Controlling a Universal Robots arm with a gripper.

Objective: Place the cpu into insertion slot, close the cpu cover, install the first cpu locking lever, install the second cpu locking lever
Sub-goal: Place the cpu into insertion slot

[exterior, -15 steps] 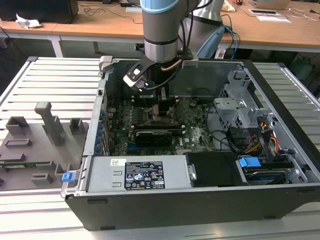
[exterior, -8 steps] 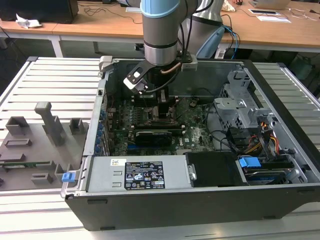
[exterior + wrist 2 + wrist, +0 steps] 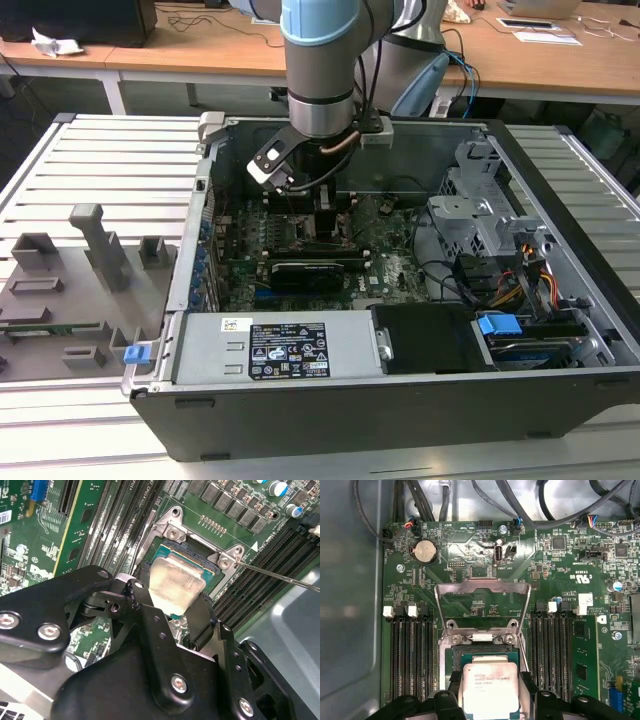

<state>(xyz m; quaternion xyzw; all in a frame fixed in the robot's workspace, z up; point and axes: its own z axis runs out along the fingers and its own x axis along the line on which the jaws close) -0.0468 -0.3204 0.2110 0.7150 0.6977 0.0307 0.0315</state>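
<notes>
Exterior view: the arm (image 3: 320,70) reaches straight down into the open computer case (image 3: 560,380), which lies on its side on the slatted tabletop (image 3: 100,150). The hand (image 3: 325,215) is low over the motherboard (image 3: 395,265), just behind the long black card (image 3: 305,270). The power supply (image 3: 270,350) runs along the near wall of the case. A grey fixture tray (image 3: 60,290) sits on the tabletop at the exterior view's left.

Hand: in both wrist views its 2 fingers are closed on opposite edges of the cpu (image 3: 175,587) (image 3: 490,687), 1 finger (image 3: 145,615) on one side and the other (image 3: 202,617) across from it. Dull silver top faces up, and the green board edge shows under it.

Position: the cpu is held directly over the insertion slot (image 3: 470,657). It looks slightly tilted in the second wrist view. Cannot tell whether it touches the slot or is seated.

The cpu cover (image 3: 482,586) is swung open and lies back from the slot on its hinge side, with bare board visible through its open centre. A thin metal locking lever (image 3: 280,577) stands free beside the slot, not latched.

Memory slots (image 3: 410,650) flank the insertion slot on both sides. A coin cell battery (image 3: 425,551) sits beyond the cover.
</notes>
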